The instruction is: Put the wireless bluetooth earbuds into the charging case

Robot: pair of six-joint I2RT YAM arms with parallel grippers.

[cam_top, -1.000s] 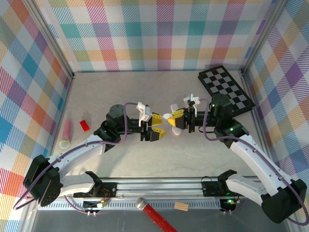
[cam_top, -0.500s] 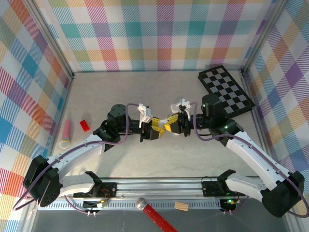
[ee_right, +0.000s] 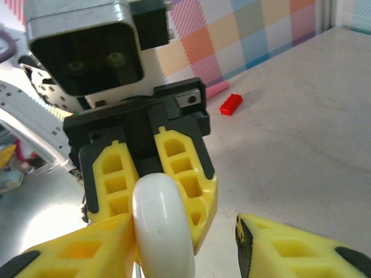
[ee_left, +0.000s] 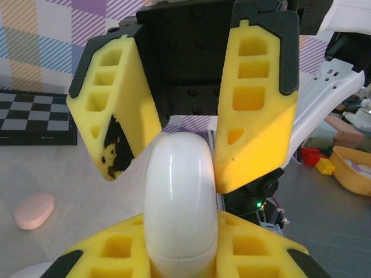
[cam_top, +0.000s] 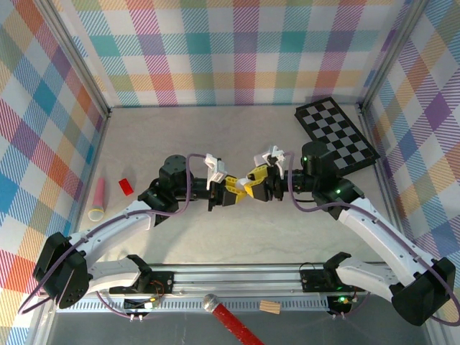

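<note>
- Clamping the white charging case (ee_left: 179,197) between its yellow pads, the left gripper (cam_top: 232,192) is holding it off the table (cam_top: 180,136) near the middle, jaws drawn narrow on the case's lower part.
- The right gripper (ee_right: 185,234) is facing it head-on, jaws standing apart around the case's rounded free end. One finger is lying just beside the shell and the other is standing clear.
- A pale pink pebble-shaped case (ee_left: 35,209) is lying on the table beyond.
- A checkerboard (cam_top: 336,134) is resting at the far right. A red block (cam_top: 126,186) and a pink stick (cam_top: 98,198) are lying at the left.
</note>
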